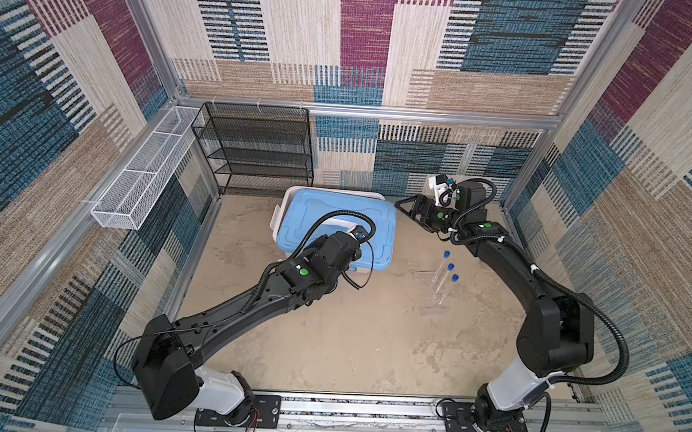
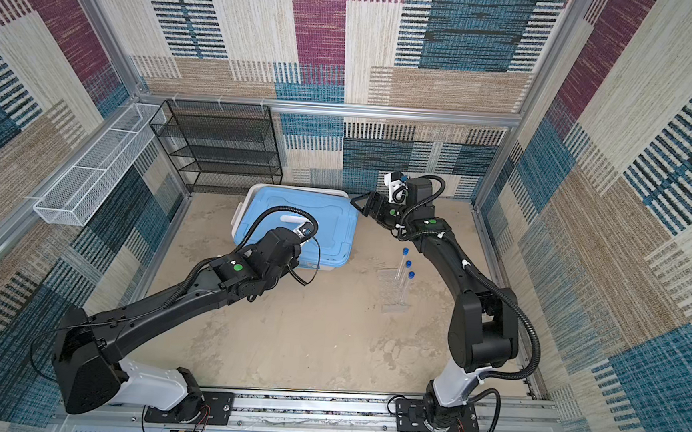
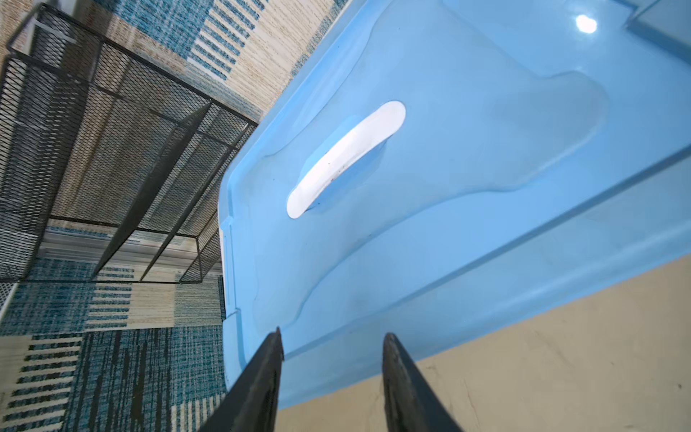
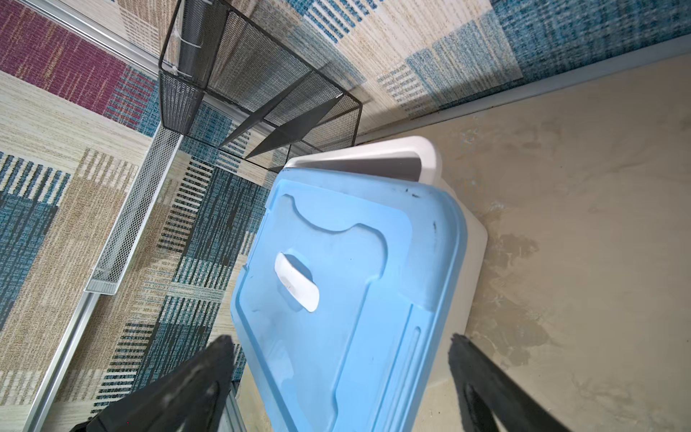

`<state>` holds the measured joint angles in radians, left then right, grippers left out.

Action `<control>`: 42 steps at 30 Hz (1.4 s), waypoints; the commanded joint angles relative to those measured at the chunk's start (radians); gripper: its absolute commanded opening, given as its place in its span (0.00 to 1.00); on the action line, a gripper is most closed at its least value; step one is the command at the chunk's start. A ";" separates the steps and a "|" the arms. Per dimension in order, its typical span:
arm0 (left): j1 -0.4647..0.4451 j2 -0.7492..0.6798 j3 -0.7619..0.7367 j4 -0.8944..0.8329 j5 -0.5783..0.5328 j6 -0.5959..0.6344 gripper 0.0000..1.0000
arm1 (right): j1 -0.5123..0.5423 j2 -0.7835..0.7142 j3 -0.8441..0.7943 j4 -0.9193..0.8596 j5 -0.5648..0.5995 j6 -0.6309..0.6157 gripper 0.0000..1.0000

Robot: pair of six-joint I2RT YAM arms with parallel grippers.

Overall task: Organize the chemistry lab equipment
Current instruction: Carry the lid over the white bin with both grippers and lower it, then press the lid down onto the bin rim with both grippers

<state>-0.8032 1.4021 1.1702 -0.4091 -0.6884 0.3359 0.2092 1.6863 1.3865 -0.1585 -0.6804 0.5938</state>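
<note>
Three long clear blue-capped tubes (image 1: 443,279) (image 2: 403,278) stand caps up in a row in a clear plastic stand (image 1: 433,308) on the right part of the tan tabletop (image 1: 348,342), beside the right arm and well apart from the bin.

Left wall: a white wire-mesh basket (image 1: 141,173), long and divided into compartments, is mounted on the frame. Only bare mesh shows in each compartment.

Back left corner: a black metal-mesh shelf rack (image 1: 253,152) with several tiers stands against the rear wall. Its tiers show bare mesh.

Centre back: a large white plastic bin (image 4: 430,157) carries a light blue lid (image 1: 335,220) (image 4: 347,299) with a white oblong handle (image 3: 346,159) (image 4: 297,282). The lid sits askew, exposing a strip of the bin's opening along one end. The exposed interior is shadowed and its contents cannot be made out.

The left gripper (image 3: 332,338) hovers above the near edge of the lid. Its jaws are released, with a gap between them and nothing held. In both top views the wrist hides it.

The right gripper (image 4: 340,340) (image 1: 402,206) is positioned just off the far right corner of the lid, pointing toward the bin. Its jaws are spread wide and hold nothing.
</note>
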 commanded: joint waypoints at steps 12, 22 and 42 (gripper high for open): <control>0.097 0.081 0.115 -0.083 0.284 -0.313 0.50 | 0.108 0.082 0.032 -0.019 0.165 -0.060 0.80; 0.249 0.087 0.159 -0.157 0.359 -0.466 0.48 | 0.181 0.164 0.153 -0.102 0.299 -0.104 0.78; 0.456 0.262 0.286 -0.248 0.374 -0.517 0.56 | 0.198 0.048 0.146 -0.204 0.401 -0.165 0.88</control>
<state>-0.3542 1.6676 1.4597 -0.5617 -0.3031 -0.1650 0.4160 1.7462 1.5711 -0.3359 -0.2516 0.4358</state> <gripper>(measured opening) 0.557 0.878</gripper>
